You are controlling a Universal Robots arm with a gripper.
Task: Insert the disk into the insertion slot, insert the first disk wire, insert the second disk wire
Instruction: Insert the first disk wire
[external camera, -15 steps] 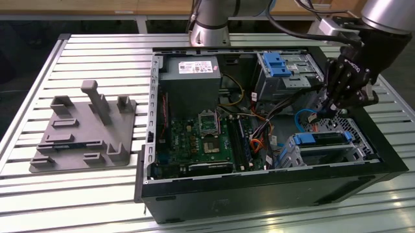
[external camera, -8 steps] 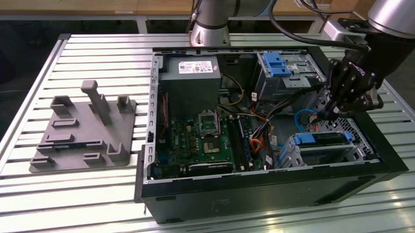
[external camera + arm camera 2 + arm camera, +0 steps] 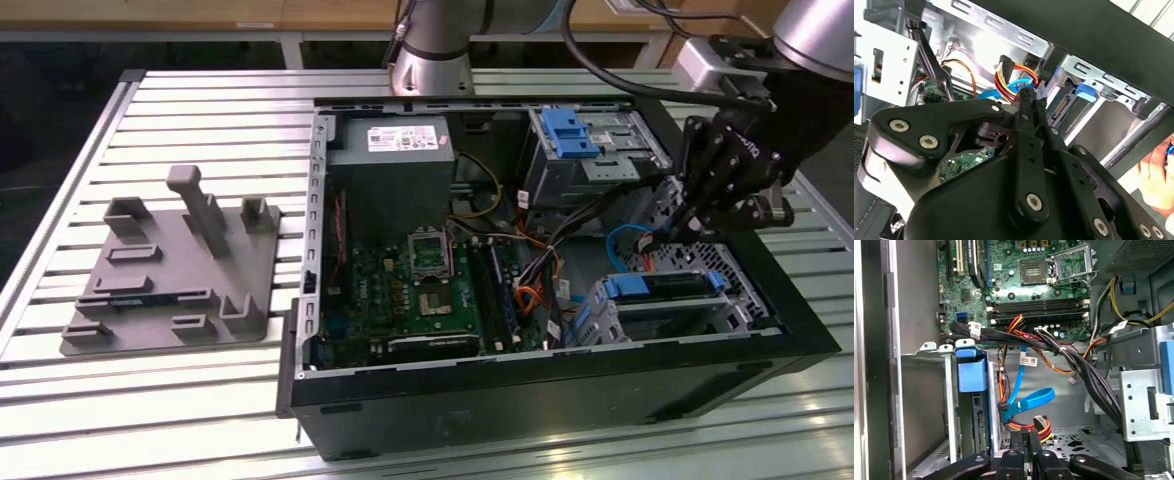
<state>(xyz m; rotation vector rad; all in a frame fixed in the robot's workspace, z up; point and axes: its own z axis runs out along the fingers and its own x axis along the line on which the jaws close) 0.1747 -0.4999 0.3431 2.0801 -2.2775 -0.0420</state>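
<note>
One gripper [image 3: 667, 235] reaches down into the open computer case [image 3: 534, 390], near its corner on the exterior view's right, just above the insertion slot [image 3: 738, 290].

- Jaws: in both wrist views the fingers are drawn together with only a thin gap at the tips [image 3: 1029, 437] [image 3: 1029, 97]. A red-yellow-black wire bundle [image 3: 1041, 429] ends right at the tips. Cannot tell whether its plug is pinched.
- The disk [image 3: 663, 288] already sits inside the insertion slot, blue carrier showing. In the first wrist view the carrier tab [image 3: 971, 372] stands between the cage walls [image 3: 949, 405].
- Blue flat cable [image 3: 1029, 400] loops beside the slot, just next to the gripper tips. It also shows in the exterior view [image 3: 627, 240] and in the second wrist view [image 3: 1016, 86], beside the red-yellow wires [image 3: 1009, 75].
- Obstructions: a thick black cable bundle [image 3: 1089, 375] runs diagonally across the space between the motherboard [image 3: 1019, 290] and the cage, passing over the loose wires.
- Grey bay with blue latch [image 3: 577, 135] sits farther back in the case, with the power supply [image 3: 400, 165] beside it.
- Outside the case: a grey fixture plate [image 3: 160, 280] lies on the slatted table [image 3: 200, 120], close beside it.
- A person's hand [image 3: 1156, 175] is beyond the case wall in the second wrist view.
</note>
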